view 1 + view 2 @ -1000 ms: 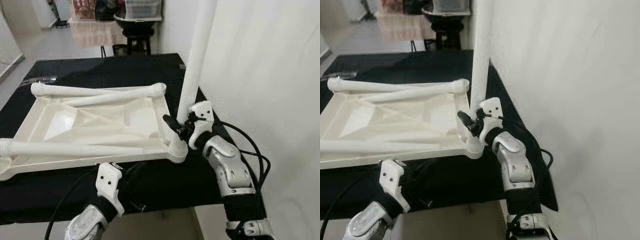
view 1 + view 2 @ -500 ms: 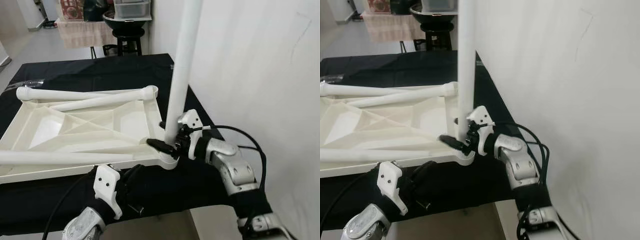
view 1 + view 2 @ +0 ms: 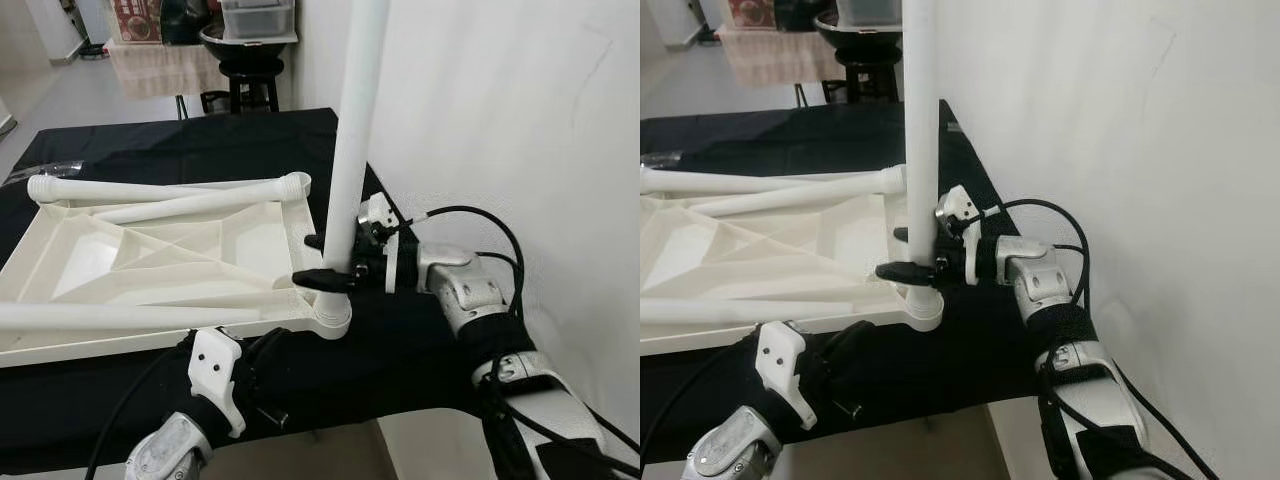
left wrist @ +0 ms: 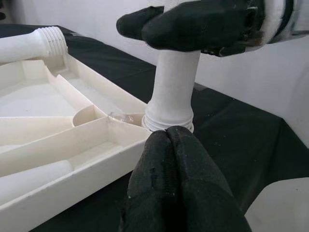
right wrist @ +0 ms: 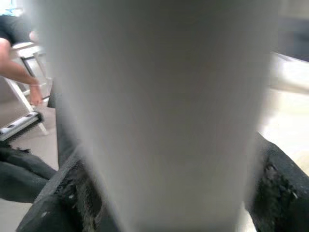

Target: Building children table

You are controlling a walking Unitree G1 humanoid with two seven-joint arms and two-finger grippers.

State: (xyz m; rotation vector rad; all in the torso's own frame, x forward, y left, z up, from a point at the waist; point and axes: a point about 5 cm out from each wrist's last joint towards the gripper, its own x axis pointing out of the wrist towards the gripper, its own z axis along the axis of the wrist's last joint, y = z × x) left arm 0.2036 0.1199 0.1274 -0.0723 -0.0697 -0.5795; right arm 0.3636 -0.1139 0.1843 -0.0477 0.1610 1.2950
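I have the right gripper (image 3: 328, 262) clamped around the upright white leg (image 3: 350, 150) just above the near-right corner socket (image 3: 331, 318) of the upturned tabletop (image 3: 150, 260), which lies on the black-covered table (image 3: 200, 150) with three more legs across it. The left gripper (image 4: 176, 169) sits low at the near edge just below that corner, its fingers pressed together on nothing. The leg looks like stiff, light, smooth plastic that could slip when twisted, so I would keep the hold low near the threaded end, where leverage on the tall shaft is least.

No legible text or labels.
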